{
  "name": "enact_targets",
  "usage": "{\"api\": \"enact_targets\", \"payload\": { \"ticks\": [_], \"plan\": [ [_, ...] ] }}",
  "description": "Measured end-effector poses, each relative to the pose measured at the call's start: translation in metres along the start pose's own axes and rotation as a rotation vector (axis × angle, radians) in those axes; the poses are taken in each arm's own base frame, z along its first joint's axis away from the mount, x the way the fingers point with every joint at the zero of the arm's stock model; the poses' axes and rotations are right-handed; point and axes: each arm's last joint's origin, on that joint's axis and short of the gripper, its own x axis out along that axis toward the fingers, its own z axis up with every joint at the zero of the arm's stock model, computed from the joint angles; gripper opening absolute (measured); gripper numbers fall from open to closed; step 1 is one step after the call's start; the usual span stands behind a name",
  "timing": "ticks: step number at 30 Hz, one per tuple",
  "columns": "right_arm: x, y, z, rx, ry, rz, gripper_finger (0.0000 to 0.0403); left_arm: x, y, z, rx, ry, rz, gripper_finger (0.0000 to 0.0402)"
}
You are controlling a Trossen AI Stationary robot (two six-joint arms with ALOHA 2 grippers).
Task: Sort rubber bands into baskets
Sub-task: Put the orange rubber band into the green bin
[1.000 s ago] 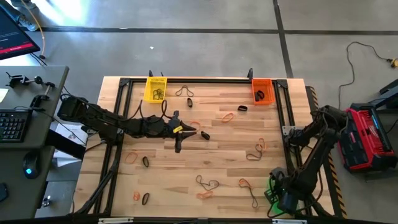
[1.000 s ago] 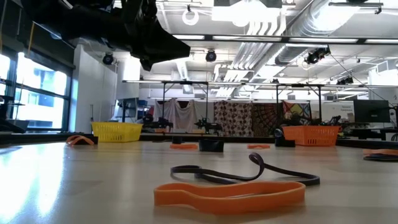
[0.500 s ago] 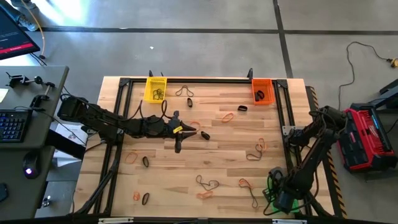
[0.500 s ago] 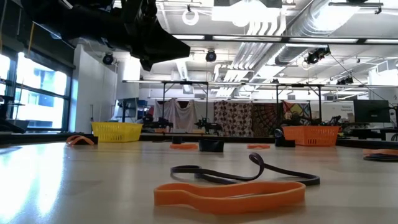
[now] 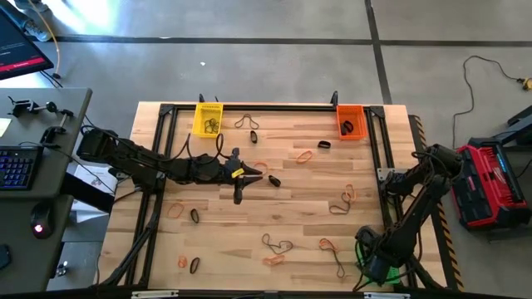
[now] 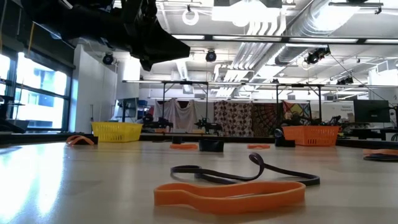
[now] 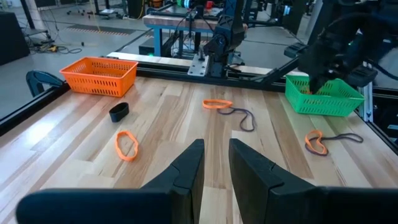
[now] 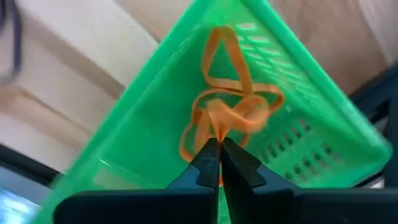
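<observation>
Orange, black and olive-tan rubber bands (image 5: 278, 245) lie scattered over the wooden table. The yellow basket (image 5: 208, 119) and the orange basket (image 5: 350, 121) stand at the far edge, and the green basket (image 8: 311, 106) stands at the near right corner. My right gripper (image 8: 216, 144) points down into the green basket, shut on a bunch of orange bands (image 8: 227, 112). My left gripper (image 7: 216, 163) hovers over the table's middle, pointing toward the right edge. It is open by a narrow gap with nothing in it. My right gripper pinches a tangled bunch of orange bands between its two fingertips at the knot (image 8: 216, 126) where the loops cross. It comes from above, pointing down. The loops spread out from the fingertips over the green basket's floor; whether they rest on it I cannot tell.
A black frame (image 5: 249, 108) rims the table. A black band (image 7: 119, 112) and an orange one (image 7: 126, 145) lie ahead of my left gripper. An orange band (image 6: 230, 193) and a dark one (image 6: 245, 174) lie near the front edge. A red and black case (image 5: 490, 183) stands right of the table.
My right gripper has rolled about its own pointing line while staying over the green basket, still shut. My left arm has kept still.
</observation>
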Motion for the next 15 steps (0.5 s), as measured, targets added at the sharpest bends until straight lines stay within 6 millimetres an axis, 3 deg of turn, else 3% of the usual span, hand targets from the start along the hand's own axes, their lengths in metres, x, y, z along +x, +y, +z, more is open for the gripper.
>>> {"api": "enact_targets", "payload": {
  "ticks": [5, 15],
  "plan": [
    [0.002, -0.003, -0.007, -0.275, 0.008, -0.018, 0.0, 0.0, 0.0, 0.0, 0.0, 0.0, 0.0, 0.0064],
    [0.003, -0.006, -0.016, -0.549, 0.027, -0.019, 0.0, 0.0, 0.0, 0.0, 0.0, 0.0, 0.0, 0.0064]
  ]
}}
